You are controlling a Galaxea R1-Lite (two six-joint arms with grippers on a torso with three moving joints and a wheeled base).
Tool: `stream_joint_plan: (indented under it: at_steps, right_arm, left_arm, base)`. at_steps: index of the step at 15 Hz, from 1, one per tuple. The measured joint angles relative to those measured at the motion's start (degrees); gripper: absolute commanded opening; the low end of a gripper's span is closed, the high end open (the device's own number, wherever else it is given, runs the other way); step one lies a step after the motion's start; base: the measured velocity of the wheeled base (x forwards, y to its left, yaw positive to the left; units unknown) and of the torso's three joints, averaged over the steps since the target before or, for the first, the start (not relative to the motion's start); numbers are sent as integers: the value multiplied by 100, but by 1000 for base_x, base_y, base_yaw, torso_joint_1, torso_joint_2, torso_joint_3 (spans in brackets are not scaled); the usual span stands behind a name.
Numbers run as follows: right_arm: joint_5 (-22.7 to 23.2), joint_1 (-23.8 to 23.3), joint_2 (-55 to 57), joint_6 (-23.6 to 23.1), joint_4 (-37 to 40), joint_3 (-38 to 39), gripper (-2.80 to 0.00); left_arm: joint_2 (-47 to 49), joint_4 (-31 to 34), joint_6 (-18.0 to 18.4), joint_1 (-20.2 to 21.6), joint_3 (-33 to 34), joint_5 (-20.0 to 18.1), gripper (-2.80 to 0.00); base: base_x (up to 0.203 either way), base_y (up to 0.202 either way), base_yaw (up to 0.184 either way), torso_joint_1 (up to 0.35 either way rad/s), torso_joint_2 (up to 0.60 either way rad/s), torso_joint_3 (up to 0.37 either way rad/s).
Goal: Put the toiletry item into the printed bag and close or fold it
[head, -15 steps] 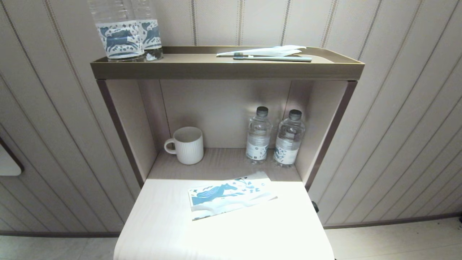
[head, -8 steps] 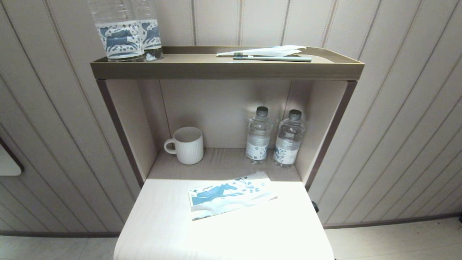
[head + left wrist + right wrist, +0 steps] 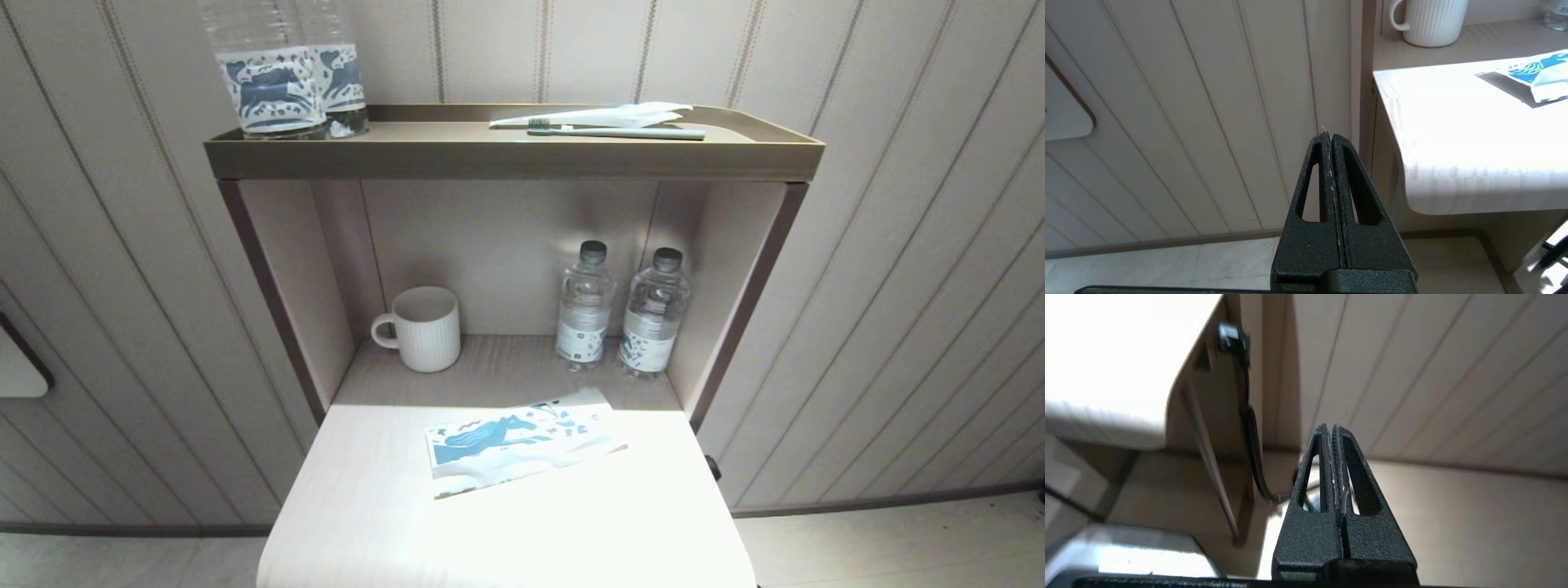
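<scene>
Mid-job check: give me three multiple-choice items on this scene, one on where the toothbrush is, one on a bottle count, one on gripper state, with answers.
1. Where does the toothbrush lie?
A. On the top shelf tray
B. Inside the mug
C. On the printed bag

2. How many water bottles stand in the lower niche beside the white mug?
A. One
B. Two
C. Four

3. How is the left gripper?
A. Wide open
B. Shut on the toothbrush
C. Shut, holding nothing

Answers:
1. A, it lies beside a plain white wrapper on the tray, far from the printed bag on the table.
2. B, two capped bottles stand side by side.
3. C, its fingers meet with nothing between; the right gripper looks the same.
</scene>
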Motion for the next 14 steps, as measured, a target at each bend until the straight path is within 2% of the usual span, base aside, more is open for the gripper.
stream_joint_plan:
  at_steps: [4,7,12,14]
  right_arm:
    - [-218,118,-733,523,-32,13,-280]
    - [-254,124,-886,578,-32,13,-280]
    - [-268,127,-938,623,-34,13,-280]
    - [-271,127,-939,623,-34,13,-280]
  left_arm:
    - [0,-2,-100,-2,0,19,-280]
    - [0,-106,-581,-2,0,148,-280]
    - [2,-195,-641,0,0,168,-280]
    - [0,-455,-634,0,0,150,-280]
  base:
    - [0,0,0,0,0,0]
    - [0,0,0,0,0,0]
    - [0,0,0,0,0,0]
    - [0,0,0,0,0,0]
